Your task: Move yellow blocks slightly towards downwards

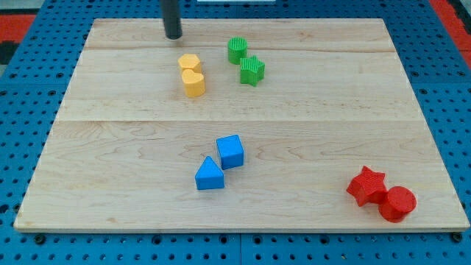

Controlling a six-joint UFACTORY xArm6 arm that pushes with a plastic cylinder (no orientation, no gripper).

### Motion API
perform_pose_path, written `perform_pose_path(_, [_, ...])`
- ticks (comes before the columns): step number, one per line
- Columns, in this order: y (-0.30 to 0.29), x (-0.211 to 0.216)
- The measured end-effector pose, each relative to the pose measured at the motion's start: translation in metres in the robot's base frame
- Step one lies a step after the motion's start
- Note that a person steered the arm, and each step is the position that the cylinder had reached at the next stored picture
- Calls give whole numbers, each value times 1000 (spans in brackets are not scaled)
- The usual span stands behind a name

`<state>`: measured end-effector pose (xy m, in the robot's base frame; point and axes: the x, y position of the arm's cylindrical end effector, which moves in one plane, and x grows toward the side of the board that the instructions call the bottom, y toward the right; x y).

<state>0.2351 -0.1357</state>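
Observation:
Two yellow blocks lie together in the upper middle of the wooden board: a yellow hexagon-like block (189, 63) and, touching it just below, a yellow heart-shaped block (194, 83). My tip (173, 35) is on the board above and slightly left of the yellow pair, a short gap away and not touching them.
Two green blocks (237, 50) (252, 70) sit right of the yellow ones. A blue cube (230, 151) and a blue triangle (209, 175) lie in the lower middle. A red star (366, 185) and a red cylinder (397, 203) sit at the lower right corner, near the board's edge (243, 230).

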Motion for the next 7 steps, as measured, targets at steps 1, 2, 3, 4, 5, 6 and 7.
perform_pose_path(1, [-25,-1])
perform_pose_path(2, [-26,-6])
perform_pose_path(3, [-26,-6])
perform_pose_path(4, [-11,7])
perform_pose_path(5, [10,35])
perform_pose_path(6, [40,74])
perform_pose_path(7, [62,121])
